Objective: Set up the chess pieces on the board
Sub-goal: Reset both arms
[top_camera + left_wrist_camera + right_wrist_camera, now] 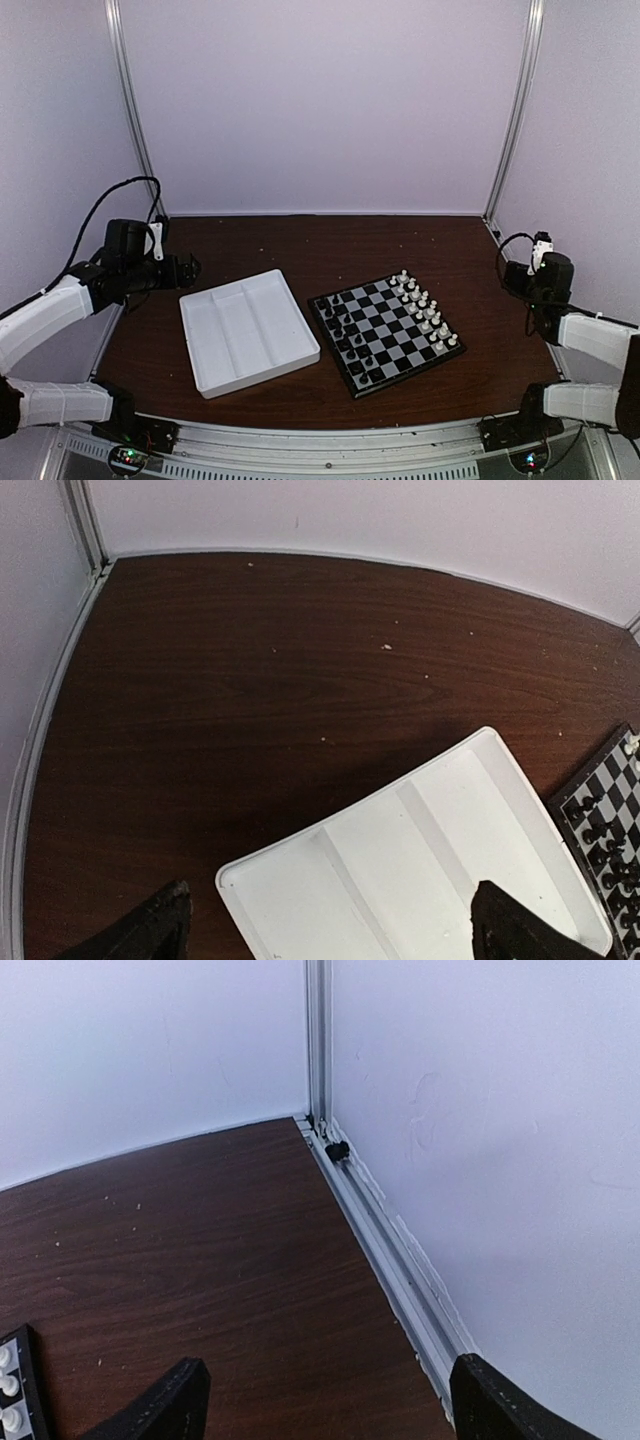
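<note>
The board (387, 333) lies right of centre, turned at an angle. Tiny black chess pieces (345, 338) stand in rows along its left side and tiny white pieces (425, 310) along its right side. The board's corner with black pieces shows at the right edge of the left wrist view (610, 830). My left gripper (190, 267) is open and empty, held high at the far left above the tray's left corner; its fingertips (155, 930) frame the tray. My right gripper (512, 275) is open and empty at the far right near the wall, its fingertips (170, 1395) wide apart.
A white partitioned tray (217, 367) sits left of the board with nothing in it; its rim shows in the left wrist view (330, 825). Aluminium frame posts (318, 1050) and a rail (395, 1270) run along the right wall. White walls enclose the brown table (330, 250).
</note>
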Controlling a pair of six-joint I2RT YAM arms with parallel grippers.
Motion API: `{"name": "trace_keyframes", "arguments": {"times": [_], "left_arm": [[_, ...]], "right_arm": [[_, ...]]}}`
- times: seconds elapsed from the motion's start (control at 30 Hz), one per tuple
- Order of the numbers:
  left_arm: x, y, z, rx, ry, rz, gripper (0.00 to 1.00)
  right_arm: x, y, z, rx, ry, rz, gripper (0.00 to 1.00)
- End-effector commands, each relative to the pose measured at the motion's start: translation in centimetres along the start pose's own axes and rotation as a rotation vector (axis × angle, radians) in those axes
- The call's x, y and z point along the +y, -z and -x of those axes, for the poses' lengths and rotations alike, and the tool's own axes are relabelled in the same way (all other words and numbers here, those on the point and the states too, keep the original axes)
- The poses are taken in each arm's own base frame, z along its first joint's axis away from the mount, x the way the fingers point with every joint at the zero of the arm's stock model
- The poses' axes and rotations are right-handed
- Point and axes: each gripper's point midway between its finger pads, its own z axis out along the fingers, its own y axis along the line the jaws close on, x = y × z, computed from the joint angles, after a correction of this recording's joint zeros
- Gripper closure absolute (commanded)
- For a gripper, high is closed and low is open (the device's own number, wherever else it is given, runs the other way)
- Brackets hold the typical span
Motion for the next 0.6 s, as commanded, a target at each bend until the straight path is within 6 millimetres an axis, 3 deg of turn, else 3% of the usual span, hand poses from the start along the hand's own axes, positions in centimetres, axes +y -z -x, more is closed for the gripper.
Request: {"name": "trace_keyframes", "arguments": {"times": [0.0,0.13,0.17,0.23,0.3,0.33,0.57], "left_arm": [[-0.6,0.7,1.7,-0.180,-0.171,-0.044,0.02],[0.3,0.7,2.0,-0.232,-0.207,0.007,0.03],[0.4,0.6,2.1,-0.245,-0.204,0.010,0.02],[0.4,0.5,2.9,-0.293,-0.205,0.012,0.02],[0.7,0.1,3.0,-0.313,-0.225,0.032,0.02],[1.0,-0.1,3.0,-0.316,-0.235,0.056,0.02],[4.2,-1.6,3.5,-0.311,-0.259,0.177,0.02]], "right_arm": [[0.4,-1.8,2.0,-0.126,0.006,0.021,0.14],[1.7,-4.3,0.3,-0.098,0.013,0.080,0.15],[2.4,-4.6,1.0,-0.131,-0.011,0.114,0.15],[4.1,-5.7,0.1,-0.100,0.015,0.199,0.14],[6.1,-6.5,-0.3,-0.096,0.066,0.298,0.01],[6.9,-6.5,-0.8,-0.074,0.112,0.320,0.00],[6.6,-6.8,-1.3,-0.093,0.127,0.238,0.00]]}}
